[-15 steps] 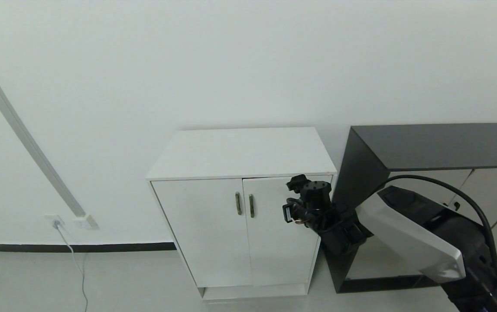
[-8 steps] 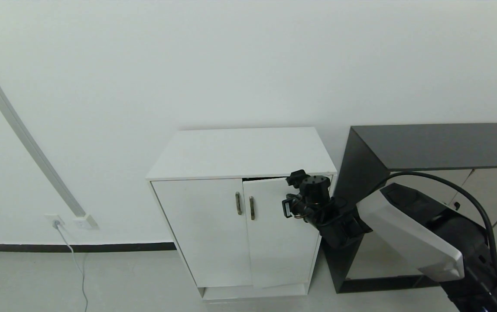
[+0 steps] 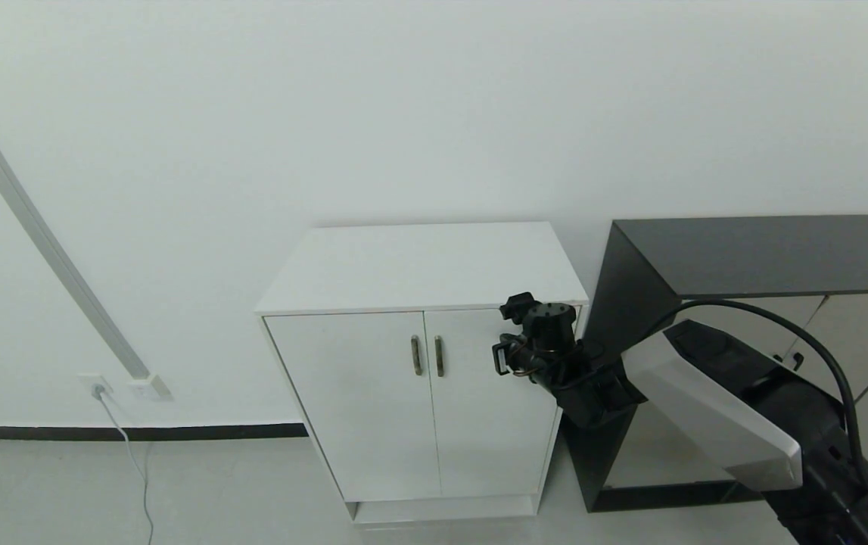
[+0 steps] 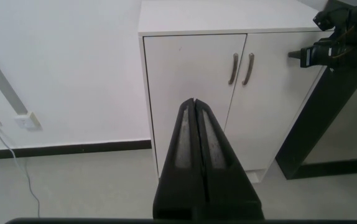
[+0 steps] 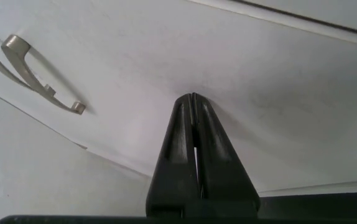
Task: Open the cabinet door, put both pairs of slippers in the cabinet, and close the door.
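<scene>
Touching cabinet door, seemingly: right end effector.

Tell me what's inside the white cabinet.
The inside is hidden: the white cabinet has its left door and right door shut. The shut right gripper is at the right door's face.

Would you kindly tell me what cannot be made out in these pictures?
- Inside of the white two-door cabinet: head view, hidden by its shut doors; whether slippers lie within cannot be told.
- Cabinet's lower front: left wrist view, covered by the black left gripper.
- Dark grey sideboard: head view, cut off by the right edge.
- Black right gripper: head view, its tip hidden behind its own wrist.
</scene>
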